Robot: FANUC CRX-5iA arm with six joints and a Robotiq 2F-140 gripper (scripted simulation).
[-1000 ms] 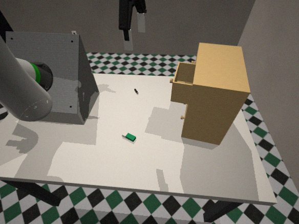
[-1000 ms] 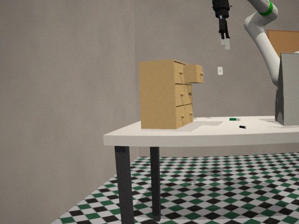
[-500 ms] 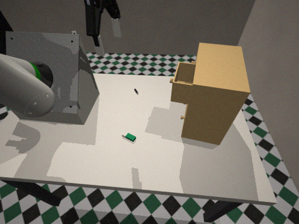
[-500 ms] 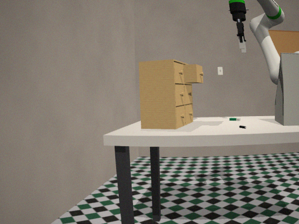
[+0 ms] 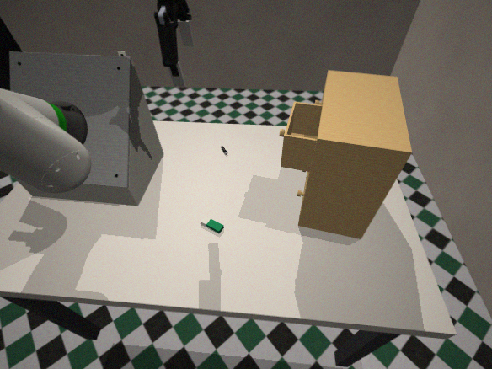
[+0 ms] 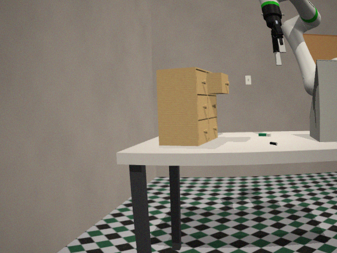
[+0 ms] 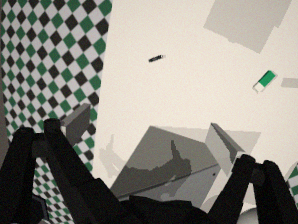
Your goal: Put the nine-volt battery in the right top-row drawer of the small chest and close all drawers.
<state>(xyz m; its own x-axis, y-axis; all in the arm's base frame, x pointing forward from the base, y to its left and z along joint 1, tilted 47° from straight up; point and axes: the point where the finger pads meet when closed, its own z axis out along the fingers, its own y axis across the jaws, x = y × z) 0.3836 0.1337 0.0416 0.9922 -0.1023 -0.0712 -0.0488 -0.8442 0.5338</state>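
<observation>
Nine-volt battery: not to be made out in any view. The chest (image 5: 362,109) has one top-row drawer (image 5: 300,136) standing pulled out, and only part of its inside shows from above. Green block (image 5: 215,226) lies on the table (image 5: 253,286) in front of the chest, well apart from it. Small dark cylinder (image 5: 224,150) lies farther out, apart from the block. Gripper (image 6: 279,55) hangs high above the table, well away from the chest, fingers spread wide, holding nothing.

Top-right drawer (image 5: 302,120) – partly out
</observation>
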